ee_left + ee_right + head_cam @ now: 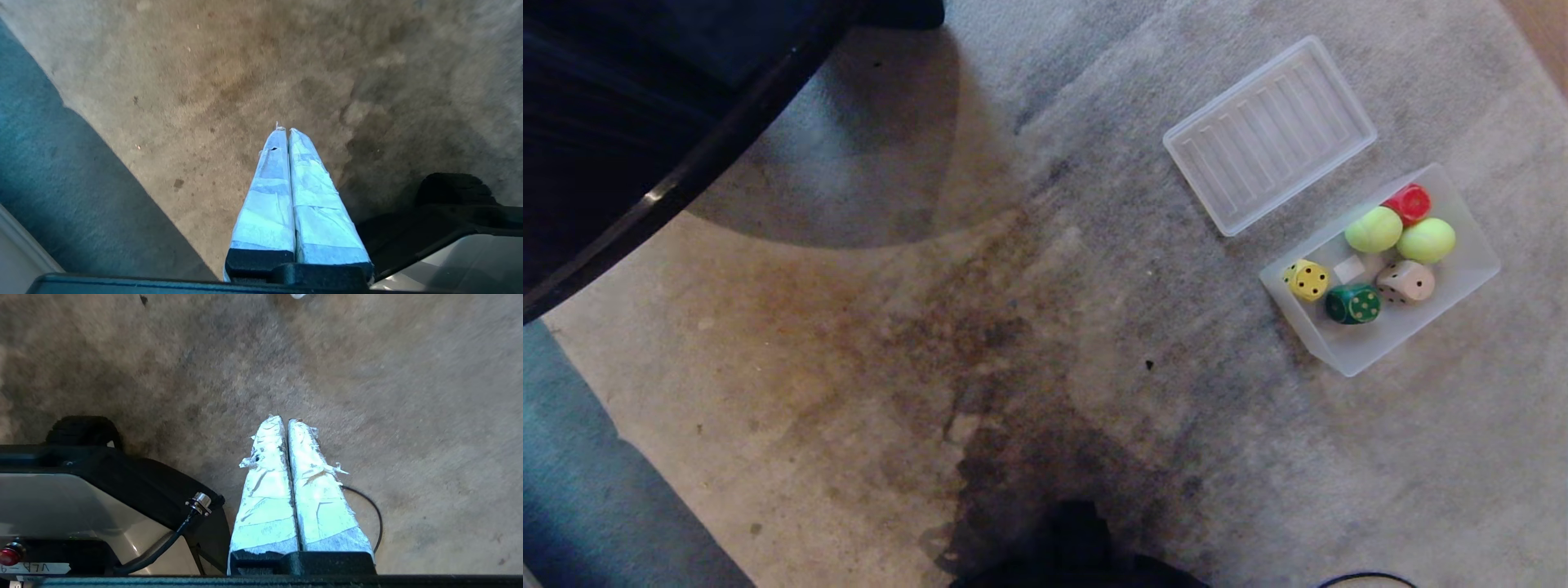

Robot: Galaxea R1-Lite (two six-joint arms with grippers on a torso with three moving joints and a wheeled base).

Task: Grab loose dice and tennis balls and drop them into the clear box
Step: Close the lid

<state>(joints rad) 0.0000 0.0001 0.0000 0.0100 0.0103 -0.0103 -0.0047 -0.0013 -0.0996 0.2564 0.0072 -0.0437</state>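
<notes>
I see the clear box (1462, 282) on the rug (1013, 327), off to my right in the head view, and all six pieces lie inside it. The red die (1410, 202) sits at the far end, touching one tennis ball (1373, 229); the second ball (1426, 240) is just beside the first. The beige die (1405, 282) lies near the second ball, the green die (1352, 303) just beside the beige one, and the yellow die (1307, 279) sits in the near-left corner. A small white label (1349, 269) shows on the box floor between the yellow die and the balls. The ribbed lid (1270, 135) lies flat on the rug just beyond the box, apart from it. I see no loose die or ball on the rug.

Neither arm shows in the head view. On my left wrist camera the left hand (284, 130) hangs over bare rug with its taped fingers (265, 204) pressed together, holding nothing. On the right wrist camera the right hand (284, 419) is the same: fingers (322, 506) together, empty, over the rug beside the robot's base (81, 498), with a thin black cable (374, 510) lying on the rug near it.
</notes>
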